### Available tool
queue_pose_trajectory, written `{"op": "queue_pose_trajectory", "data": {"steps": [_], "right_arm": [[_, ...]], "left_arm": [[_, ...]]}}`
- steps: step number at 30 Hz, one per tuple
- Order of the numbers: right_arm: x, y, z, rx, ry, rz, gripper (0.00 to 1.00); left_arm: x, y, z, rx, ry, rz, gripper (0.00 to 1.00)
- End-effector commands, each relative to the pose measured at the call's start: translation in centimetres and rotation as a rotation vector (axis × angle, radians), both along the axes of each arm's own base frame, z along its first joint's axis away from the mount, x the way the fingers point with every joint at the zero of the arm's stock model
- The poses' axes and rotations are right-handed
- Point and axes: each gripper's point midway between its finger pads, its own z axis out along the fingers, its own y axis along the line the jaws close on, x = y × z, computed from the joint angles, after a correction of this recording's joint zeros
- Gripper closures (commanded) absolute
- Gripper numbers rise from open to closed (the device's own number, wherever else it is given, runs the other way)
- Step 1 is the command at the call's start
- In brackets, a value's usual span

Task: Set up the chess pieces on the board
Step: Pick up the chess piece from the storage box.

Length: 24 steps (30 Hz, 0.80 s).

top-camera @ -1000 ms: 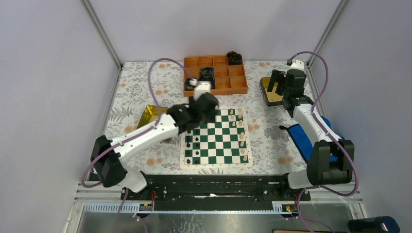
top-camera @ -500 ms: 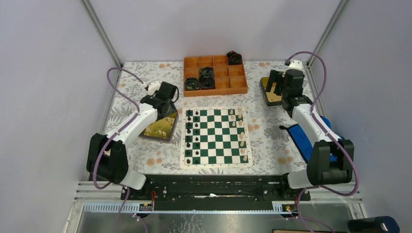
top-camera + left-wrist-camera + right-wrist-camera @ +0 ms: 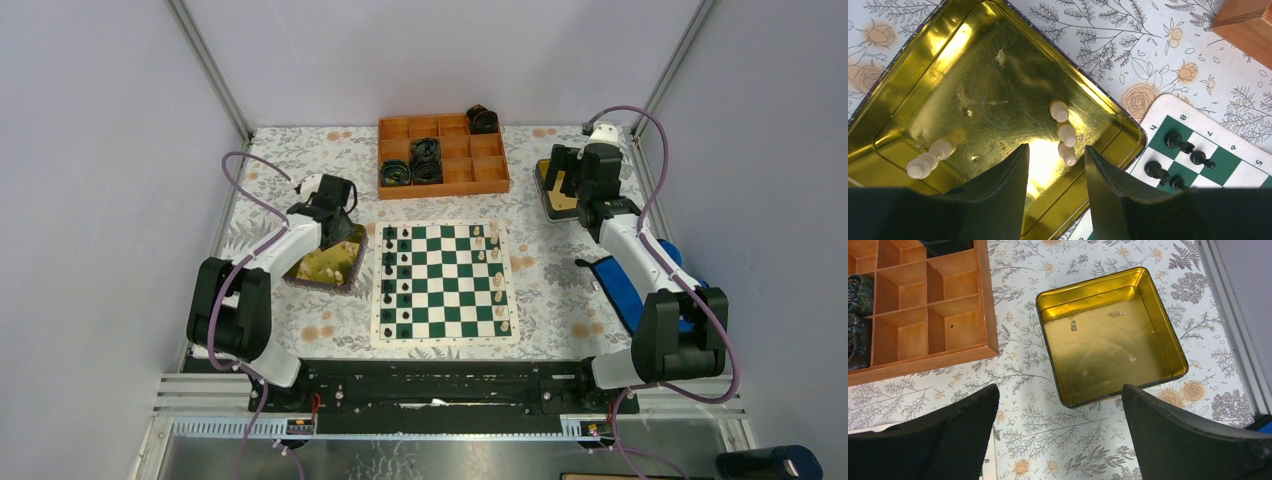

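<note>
The green and white board (image 3: 445,338) lies mid-table, its corner in the left wrist view (image 3: 1248,167). Black chess pieces (image 3: 389,282) stand in its two left columns, and several white ones (image 3: 497,280) stand on its right side. More white pieces (image 3: 1067,135) stand in the gold tin (image 3: 998,70) left of the board. My left gripper (image 3: 1055,149) hangs over this tin, open, with nothing between its fingers. One white piece sits just beyond the gap. My right gripper (image 3: 1059,390) is wide open over the floral cloth, beside an empty gold tin (image 3: 1108,335).
An orange compartment tray (image 3: 443,172) holding black coiled rolls (image 3: 425,150) stands behind the board. A blue object (image 3: 622,285) lies right of the board, beside the right arm. Metal frame posts mark the back corners.
My left arm has swung from the board's far-left corner out over the left tin, and its jaws have narrowed somewhat. The right arm has barely moved.
</note>
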Motion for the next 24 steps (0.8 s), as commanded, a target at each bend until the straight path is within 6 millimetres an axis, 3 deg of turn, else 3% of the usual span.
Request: {"op": "queue_pose_trajectory", "data": {"steps": [1, 24], "right_arm": [[1.0, 0.9, 2.3, 0.017, -0.066, 0.023, 0.0], [1.5, 0.9, 1.5, 0.008, -0.044, 0.025, 0.0]], "left_arm": [[1.6, -0.3, -0.3, -0.01, -0.059, -0.03, 0.5], [4.1, 0.2, -2.5, 0.02, -0.034, -0.045, 0.59]]}}
